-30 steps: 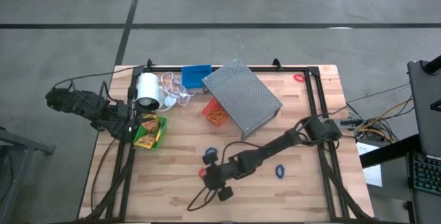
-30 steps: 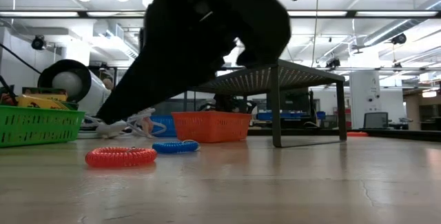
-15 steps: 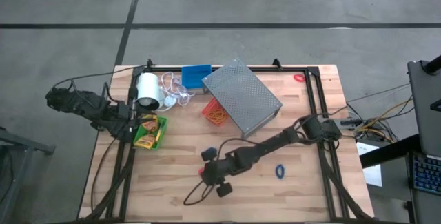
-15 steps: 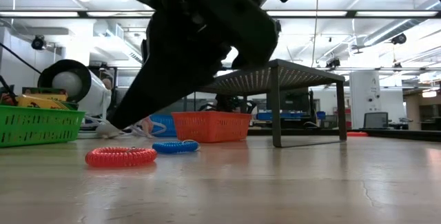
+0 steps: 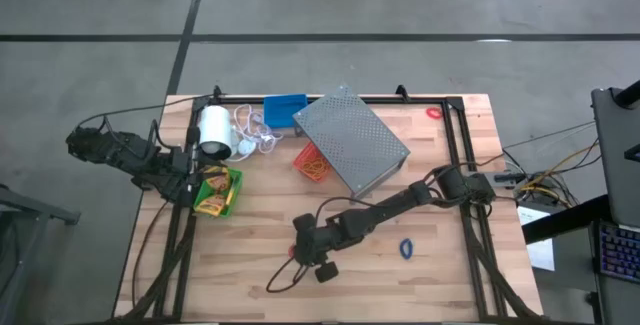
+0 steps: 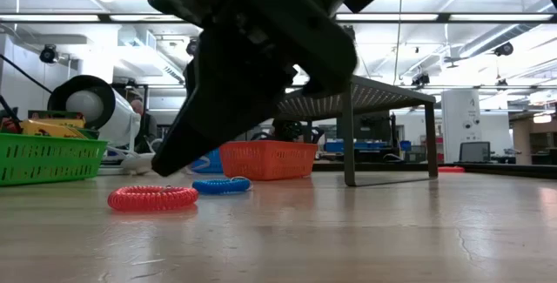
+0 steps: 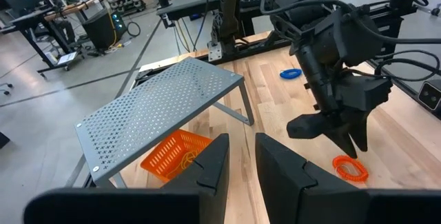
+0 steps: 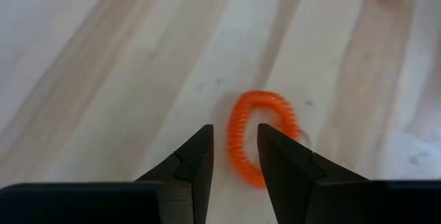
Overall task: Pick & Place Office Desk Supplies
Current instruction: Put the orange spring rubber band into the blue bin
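Near the table's front middle, I see my right gripper (image 8: 233,156) hanging over a red ring band (image 8: 260,136), fingers slightly apart, nothing held. Behind it the grey rack (image 5: 351,140) stands beside the red-orange bin (image 5: 312,162). My left gripper (image 7: 238,156) waits by the green bin (image 5: 218,191), fingers parted, empty. On pale wood planks, the low view alone shows a blue band (image 6: 221,185) beside the red one — fluorescent-lit workshop beyond.
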Controlling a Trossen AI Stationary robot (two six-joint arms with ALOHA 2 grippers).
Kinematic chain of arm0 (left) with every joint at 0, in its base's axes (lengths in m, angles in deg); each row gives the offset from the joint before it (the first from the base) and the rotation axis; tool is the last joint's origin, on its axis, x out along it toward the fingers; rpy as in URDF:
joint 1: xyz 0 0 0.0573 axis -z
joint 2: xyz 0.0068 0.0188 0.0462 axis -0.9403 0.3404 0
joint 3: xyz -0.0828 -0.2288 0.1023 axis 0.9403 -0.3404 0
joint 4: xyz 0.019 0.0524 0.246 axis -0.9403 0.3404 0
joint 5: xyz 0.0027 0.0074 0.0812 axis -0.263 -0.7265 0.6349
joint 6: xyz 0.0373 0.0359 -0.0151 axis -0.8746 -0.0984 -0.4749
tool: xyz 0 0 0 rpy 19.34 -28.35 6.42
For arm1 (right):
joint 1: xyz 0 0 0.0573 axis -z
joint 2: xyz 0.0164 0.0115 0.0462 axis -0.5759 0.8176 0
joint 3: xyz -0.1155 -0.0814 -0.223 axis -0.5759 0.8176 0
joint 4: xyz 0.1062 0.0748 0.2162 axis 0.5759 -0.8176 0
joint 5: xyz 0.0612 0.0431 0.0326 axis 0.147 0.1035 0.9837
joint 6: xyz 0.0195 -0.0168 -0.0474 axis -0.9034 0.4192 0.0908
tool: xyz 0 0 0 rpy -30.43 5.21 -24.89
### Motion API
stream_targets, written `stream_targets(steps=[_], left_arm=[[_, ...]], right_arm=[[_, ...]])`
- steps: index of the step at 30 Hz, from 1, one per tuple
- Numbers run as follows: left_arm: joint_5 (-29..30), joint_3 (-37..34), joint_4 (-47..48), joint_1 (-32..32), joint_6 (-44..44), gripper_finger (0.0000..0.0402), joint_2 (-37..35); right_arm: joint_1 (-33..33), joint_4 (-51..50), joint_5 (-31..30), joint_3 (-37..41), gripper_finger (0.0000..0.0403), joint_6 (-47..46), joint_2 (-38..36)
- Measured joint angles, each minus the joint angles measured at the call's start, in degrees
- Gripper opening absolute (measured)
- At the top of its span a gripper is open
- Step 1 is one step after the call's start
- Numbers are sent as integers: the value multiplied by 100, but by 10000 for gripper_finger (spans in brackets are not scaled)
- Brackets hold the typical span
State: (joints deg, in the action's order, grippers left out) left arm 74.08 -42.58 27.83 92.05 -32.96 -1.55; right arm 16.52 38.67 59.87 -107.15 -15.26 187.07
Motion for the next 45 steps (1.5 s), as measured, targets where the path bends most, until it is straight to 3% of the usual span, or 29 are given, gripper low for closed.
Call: stream_targets(steps=[16,30,39,45], left_arm=[[1,0,2,-1,0,74,-4],[0,0,4,0,0,74,-4],[1,0,7,-1,0,74,-4],[2,0,7,-2,0,74,-4]], right_arm=[[93,213,333,33,110,-18,273],[126,139,350,33,18,-19,277],[130,50,299,44,15,-4,194],[139,61,285,51,14,-21,-275]])
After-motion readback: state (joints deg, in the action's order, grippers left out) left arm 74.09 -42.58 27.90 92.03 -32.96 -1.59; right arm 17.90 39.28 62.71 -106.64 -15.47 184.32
